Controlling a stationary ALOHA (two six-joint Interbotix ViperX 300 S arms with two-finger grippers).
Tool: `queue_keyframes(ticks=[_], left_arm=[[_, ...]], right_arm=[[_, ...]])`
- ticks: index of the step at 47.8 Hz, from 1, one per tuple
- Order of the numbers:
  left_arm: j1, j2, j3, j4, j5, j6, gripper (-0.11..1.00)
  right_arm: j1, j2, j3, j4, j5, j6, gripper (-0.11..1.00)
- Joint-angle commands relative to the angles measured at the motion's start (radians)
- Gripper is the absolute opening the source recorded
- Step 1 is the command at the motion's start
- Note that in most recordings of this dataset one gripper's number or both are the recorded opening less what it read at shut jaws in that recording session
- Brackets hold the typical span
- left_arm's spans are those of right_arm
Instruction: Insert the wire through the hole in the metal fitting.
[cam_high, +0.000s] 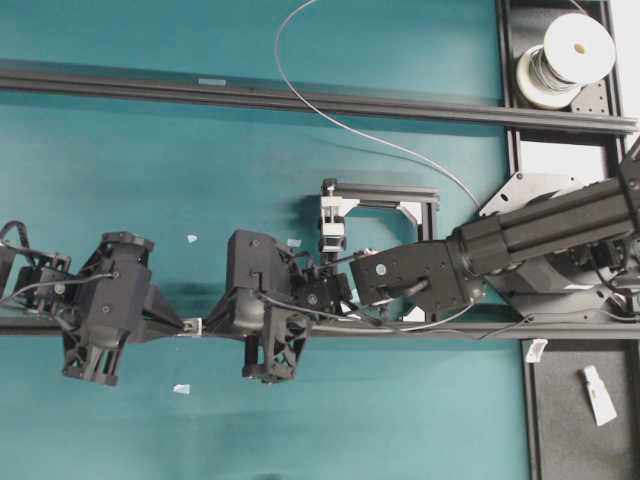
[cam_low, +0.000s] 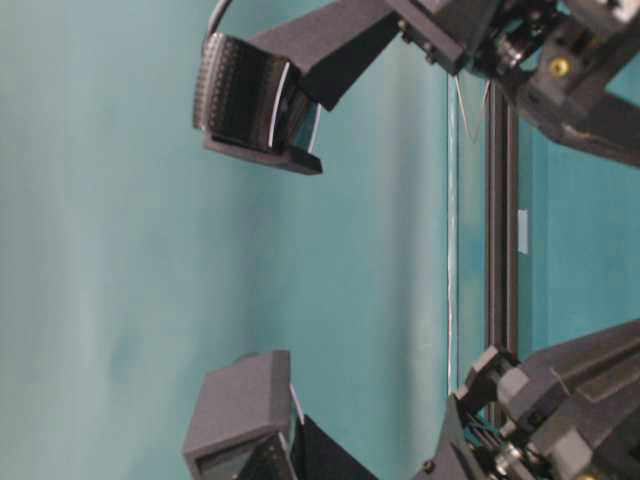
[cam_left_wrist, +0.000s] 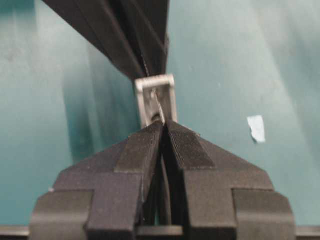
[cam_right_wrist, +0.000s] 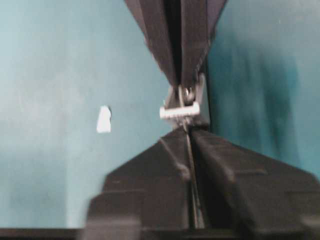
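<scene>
In the left wrist view the small silvery metal fitting (cam_left_wrist: 156, 97) sits at the tips of my right gripper, just past my left fingertips. The thin wire (cam_left_wrist: 158, 107) runs from its dark hole into my left gripper (cam_left_wrist: 164, 122), which is shut on it. In the right wrist view the fitting (cam_right_wrist: 182, 104) is again right at the tips. The wire (cam_right_wrist: 189, 145) lies pinched between the jaws of my right gripper (cam_right_wrist: 187, 129). Overhead, the left gripper (cam_high: 335, 290) and right gripper (cam_high: 360, 280) meet tip to tip with the fitting in view between them. The wire (cam_high: 400, 145) arcs in from the back.
A wire spool (cam_high: 565, 60) stands at the back right. A white bracket with a black clamp (cam_high: 331, 215) sits on a small rail frame just behind the grippers. Long black rails cross at the back (cam_high: 300, 98) and front (cam_high: 480, 328). White tape scraps (cam_high: 191, 239) lie on the teal mat.
</scene>
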Motion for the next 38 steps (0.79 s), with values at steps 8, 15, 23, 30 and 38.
queue_keyframes(ticks=[8, 15, 23, 30, 38], left_arm=[[-0.009, -0.026, -0.012, 0.002, -0.006, -0.002, -0.10], [-0.009, -0.026, -0.012, 0.002, -0.005, -0.002, -0.10], [-0.009, -0.032, -0.011, 0.002, 0.003, -0.002, -0.10], [-0.006, -0.055, 0.003, 0.003, 0.049, 0.002, -0.10], [-0.006, -0.094, 0.026, 0.006, 0.104, 0.003, -0.10]], right_arm=[[-0.002, -0.074, -0.014, -0.002, 0.092, -0.002, 0.75], [-0.002, -0.087, -0.015, -0.002, 0.101, -0.002, 0.95], [-0.002, -0.100, -0.011, 0.000, 0.103, -0.002, 0.95], [-0.002, -0.107, -0.005, 0.000, 0.104, -0.002, 0.95], [-0.002, -0.107, 0.000, -0.002, 0.104, -0.002, 0.95]])
